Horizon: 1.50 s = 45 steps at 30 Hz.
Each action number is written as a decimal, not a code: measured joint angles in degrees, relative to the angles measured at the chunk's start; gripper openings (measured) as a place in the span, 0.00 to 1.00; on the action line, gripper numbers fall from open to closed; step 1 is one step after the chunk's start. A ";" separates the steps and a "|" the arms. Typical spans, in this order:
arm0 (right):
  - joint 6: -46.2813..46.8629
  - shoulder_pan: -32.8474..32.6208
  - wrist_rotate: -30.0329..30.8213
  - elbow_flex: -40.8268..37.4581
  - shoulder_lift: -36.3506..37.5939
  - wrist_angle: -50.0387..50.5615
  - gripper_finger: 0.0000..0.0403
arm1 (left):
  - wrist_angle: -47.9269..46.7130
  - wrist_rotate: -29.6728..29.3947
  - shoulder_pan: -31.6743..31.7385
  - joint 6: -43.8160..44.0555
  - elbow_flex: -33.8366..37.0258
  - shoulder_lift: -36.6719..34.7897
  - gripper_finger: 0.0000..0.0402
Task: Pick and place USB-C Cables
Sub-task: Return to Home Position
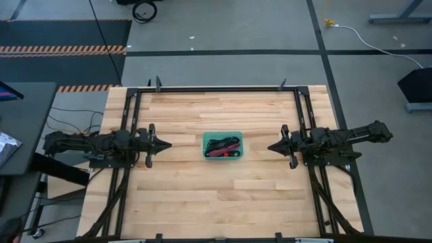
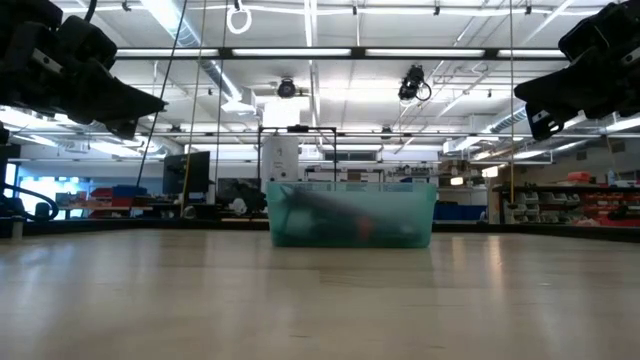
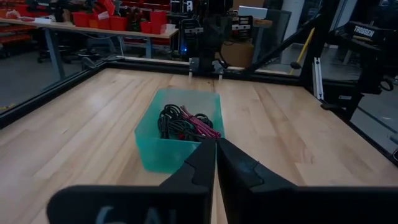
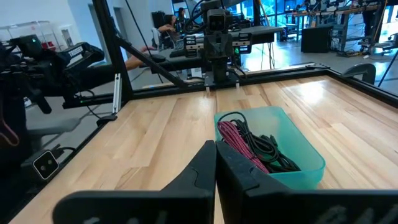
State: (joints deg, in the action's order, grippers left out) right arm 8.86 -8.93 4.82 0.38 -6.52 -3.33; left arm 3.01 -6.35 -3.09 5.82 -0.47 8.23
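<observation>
Cables (image 1: 223, 146) sit in bin (image 1: 205, 145) at tabletop (image 1: 202, 196) centre, midway btwn left pincer (image 1: 168, 144) & right pincer (image 1: 270, 146); both pressed together, empty, equally near, tips facing it

Teal tray (image 1: 204, 144) sits dead centre on the wooden tabletop (image 1: 223, 196), with a black metal frame (image 1: 223, 88) running round the edges. Out on the grey floor, a white cable (image 1: 368, 40) trails from a yellow plug (image 1: 329, 22). A black looped cord (image 1: 144, 10) lies well apart from it, near the orange-and-black striped tape (image 1: 61, 49). Red bins (image 3: 118, 23) stand in a row in the room behind. A person (image 4: 166, 25) shows far in the background.
</observation>
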 joint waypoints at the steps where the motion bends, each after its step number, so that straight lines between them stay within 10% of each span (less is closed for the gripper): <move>1: 0.00 0.00 0.00 0.01 0.00 0.00 0.03 | 0.00 0.01 0.00 0.00 0.00 0.00 0.06; 45: 0.00 -0.02 0.00 0.01 0.00 0.00 0.03 | -0.02 9.03 0.00 0.00 0.00 0.00 0.06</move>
State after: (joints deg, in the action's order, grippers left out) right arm 8.86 -8.95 4.82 0.38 -6.52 -3.33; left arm 2.98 2.68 -3.09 5.82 -0.47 8.23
